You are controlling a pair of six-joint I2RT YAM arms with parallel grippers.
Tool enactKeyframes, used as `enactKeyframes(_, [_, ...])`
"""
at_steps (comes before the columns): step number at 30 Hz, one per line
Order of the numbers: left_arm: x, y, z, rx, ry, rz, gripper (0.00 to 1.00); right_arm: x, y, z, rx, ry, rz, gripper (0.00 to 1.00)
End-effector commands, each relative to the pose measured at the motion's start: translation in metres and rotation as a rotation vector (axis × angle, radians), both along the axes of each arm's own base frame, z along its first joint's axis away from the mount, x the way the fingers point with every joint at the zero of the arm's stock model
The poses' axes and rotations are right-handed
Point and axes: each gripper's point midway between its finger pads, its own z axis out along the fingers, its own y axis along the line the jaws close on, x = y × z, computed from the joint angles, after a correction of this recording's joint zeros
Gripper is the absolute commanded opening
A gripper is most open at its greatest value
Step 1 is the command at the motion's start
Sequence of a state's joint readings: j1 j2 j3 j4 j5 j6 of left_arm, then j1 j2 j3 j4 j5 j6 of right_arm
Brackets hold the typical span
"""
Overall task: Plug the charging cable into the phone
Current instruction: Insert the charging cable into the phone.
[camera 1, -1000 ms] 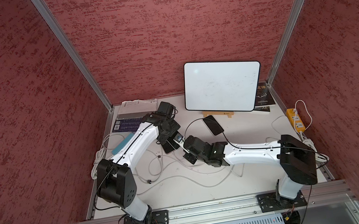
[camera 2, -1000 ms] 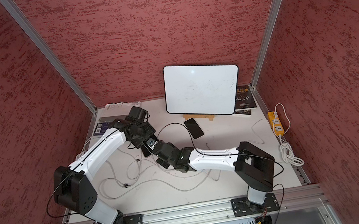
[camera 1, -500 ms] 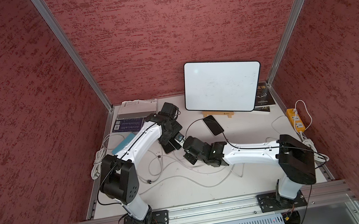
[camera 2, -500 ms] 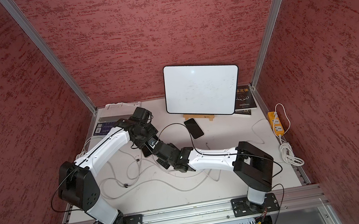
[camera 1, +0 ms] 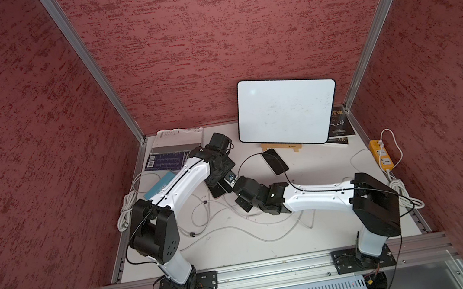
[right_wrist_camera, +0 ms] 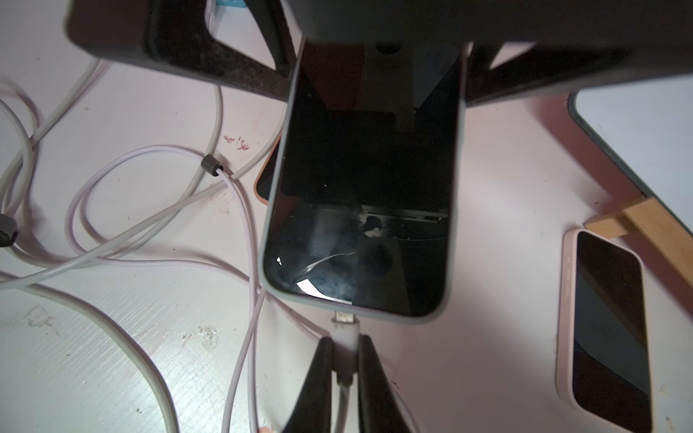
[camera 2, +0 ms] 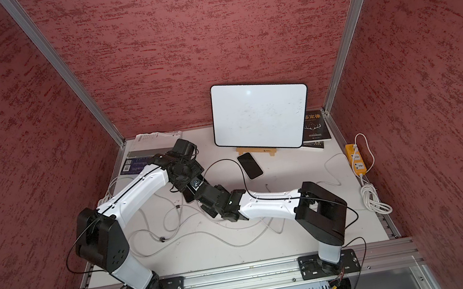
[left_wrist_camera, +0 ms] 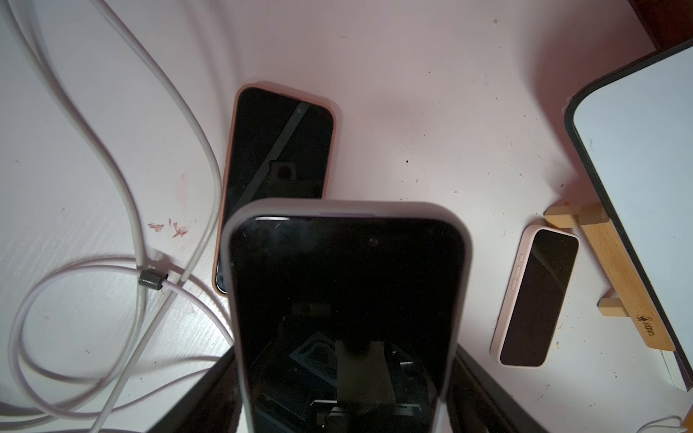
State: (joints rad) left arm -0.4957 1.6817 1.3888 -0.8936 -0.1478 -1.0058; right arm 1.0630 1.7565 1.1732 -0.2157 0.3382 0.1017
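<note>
My left gripper (left_wrist_camera: 347, 390) clamps the grey-cased black-screened phone (left_wrist_camera: 345, 285); my right gripper (right_wrist_camera: 345, 360) pinches the white charging-cable plug (right_wrist_camera: 345, 331), its metal tip at the phone's end

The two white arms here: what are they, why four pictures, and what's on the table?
They are robot arms, a left arm and a right arm, bolted to the table's front. Two pictures look down from one twin camera overhead; the two close-ups come from a camera on each wrist. Each arm ends in a gripper, a two-fingered clamp. The left gripper holds a grey-cased phone above the table. The right gripper is shut on the white cable's plug, whose metal tip shows at that phone's lower edge, so it is not fully in. Also there: an orange-cased phone, a pink-cased phone, loose white cables, a whiteboard and a yellow power strip.
</note>
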Motion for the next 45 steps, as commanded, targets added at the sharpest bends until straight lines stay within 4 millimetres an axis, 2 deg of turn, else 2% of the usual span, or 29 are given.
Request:
enactKeyframes(1, [-0.023,-0.026,-0.010,-0.055,0.073,-0.064,0.00,0.027,0.027,0.054,0.179,-0.108,-0.047,0.00])
enactKeyframes(15, [-0.025,-0.032,-0.015,-0.076,0.089,-0.062,0.00,0.039,0.030,0.071,0.284,-0.117,-0.074,0.00])
enactKeyframes(30, [-0.026,-0.037,-0.019,-0.081,0.100,-0.076,0.00,0.053,0.029,0.067,0.339,-0.089,-0.080,0.00])
enactKeyframes(35, [-0.019,-0.029,-0.012,-0.041,0.082,-0.062,0.00,0.049,0.024,0.066,0.326,-0.072,-0.072,0.00])
enactKeyframes(37, [-0.012,-0.023,-0.006,-0.020,0.072,-0.052,0.00,0.042,0.017,0.068,0.329,-0.067,-0.069,0.23])
enactKeyframes(39, [-0.005,-0.020,-0.004,-0.019,0.066,-0.046,0.00,0.036,0.007,0.066,0.320,-0.058,-0.072,0.38])
enactKeyframes(45, [0.010,-0.016,-0.008,0.010,0.078,-0.041,0.00,0.007,-0.037,0.052,0.246,-0.006,-0.087,0.59])
